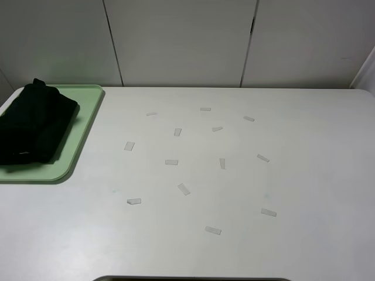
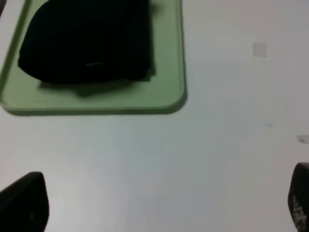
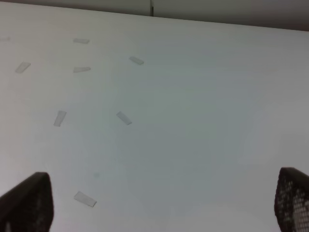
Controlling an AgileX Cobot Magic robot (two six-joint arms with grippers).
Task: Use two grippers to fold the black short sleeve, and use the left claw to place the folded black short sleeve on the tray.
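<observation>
The folded black cloth short sleeve (image 1: pixel 34 124) lies on the pale green rectangular plastic tray (image 1: pixel 82 140) at nine o'clock. Left gripper (image 2: pixel 159 205) and right gripper (image 3: pixel 159 205) hang spread wide, seemingly empty-jawed.

Even, bright, diffuse light; white table (image 1: pixel 234 175) slightly washed out. Soft faint shadow beside tray (image 2: pixel 176 72). Both wrist views blurry; overhead view sharper.
</observation>
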